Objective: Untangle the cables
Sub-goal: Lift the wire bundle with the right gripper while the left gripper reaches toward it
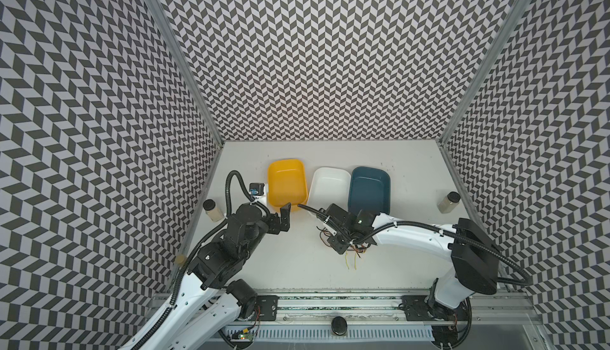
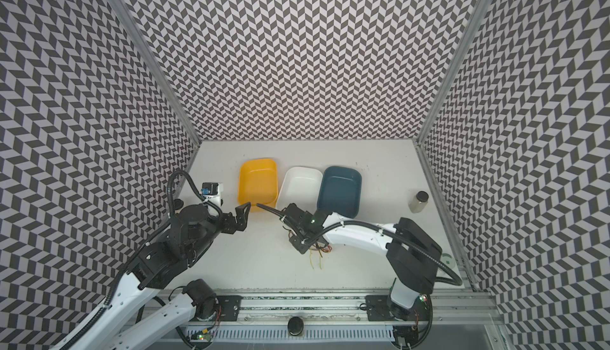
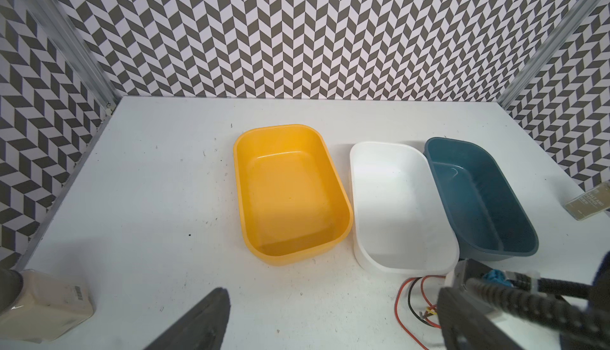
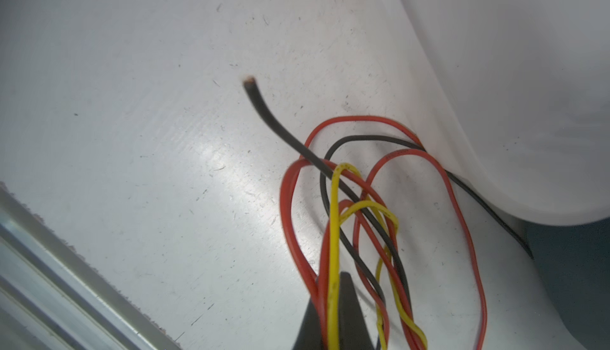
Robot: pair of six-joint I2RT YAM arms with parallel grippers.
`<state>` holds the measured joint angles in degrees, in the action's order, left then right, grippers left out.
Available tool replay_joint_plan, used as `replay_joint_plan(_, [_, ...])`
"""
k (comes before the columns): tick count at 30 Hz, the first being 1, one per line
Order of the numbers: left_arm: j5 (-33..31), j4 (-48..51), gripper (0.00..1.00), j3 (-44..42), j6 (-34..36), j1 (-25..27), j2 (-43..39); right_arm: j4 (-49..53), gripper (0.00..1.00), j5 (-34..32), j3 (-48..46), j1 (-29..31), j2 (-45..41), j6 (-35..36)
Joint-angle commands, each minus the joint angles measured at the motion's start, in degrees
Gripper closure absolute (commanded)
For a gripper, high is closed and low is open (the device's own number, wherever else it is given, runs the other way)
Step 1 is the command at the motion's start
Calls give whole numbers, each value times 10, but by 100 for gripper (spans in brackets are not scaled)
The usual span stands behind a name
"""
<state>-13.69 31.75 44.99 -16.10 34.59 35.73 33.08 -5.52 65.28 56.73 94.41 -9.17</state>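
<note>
**Item 1.** Tangle of thin red, black and yellow cables (image 1: 347,260) (image 2: 312,260) (image 4: 333,232). It lies on the table, right of centre in both top views, just below the near end of the white tub and under the right hand. Two yellow ends trail toward the lower edge of the frame. In the right wrist view the strands loop over one another, one black end sticks up free of the bunch, and another black strand runs along the foot of the white tub's wall. Red and black loops also show in the left wrist view (image 3: 397,302).

**Item 2.** Right hand (image 1: 341,246) (image 2: 300,244) (image 4: 343,295), black. Its fingers are pressed together on the tangle, with a red and a yellow strand running along their seam.

**Item 3.** Left hand (image 1: 284,219) (image 2: 242,219) (image 3: 333,325), black. Its fingers are spread wide and grip nothing. It hovers left of centre, by the near end of the yellow tub and well apart from the cables.

**Item 4.** Three rounded rectangular plastic tubs stand in a row across the middle of the table: yellow tub (image 1: 286,183) (image 3: 290,196), white tub (image 1: 328,186) (image 3: 396,206), dark teal tub (image 1: 369,188) (image 3: 478,199). The white and teal tubs touch.

**Item 5.** Two small clear jars with black lids and pale contents: left jar (image 1: 211,209) at the table's left edge, right jar (image 1: 448,201) at its right edge.

**Item 6.** White table (image 1: 297,259), scuffed and speckled.
</note>
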Motion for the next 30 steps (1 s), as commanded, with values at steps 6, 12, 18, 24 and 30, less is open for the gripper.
replay_joint_plan(6, [12,0,1,-1,3,3,0,11,100,64,-2,-8,-87,2])
replay_joint_plan(12, [74,-14,2,-1,10,4,-20,10,100,127,1,-30,-176,-23])
replay_joint_plan(18, [201,-59,0,-20,17,8,-81,-26,100,231,-18,-81,-263,-57])
replay_joint_plan(24, [334,-111,0,-47,11,15,-131,-123,100,375,-66,-156,-341,-118])
replay_joint_plan(30, [433,-106,0,-20,9,41,-28,-184,100,479,-74,-193,-374,-162])
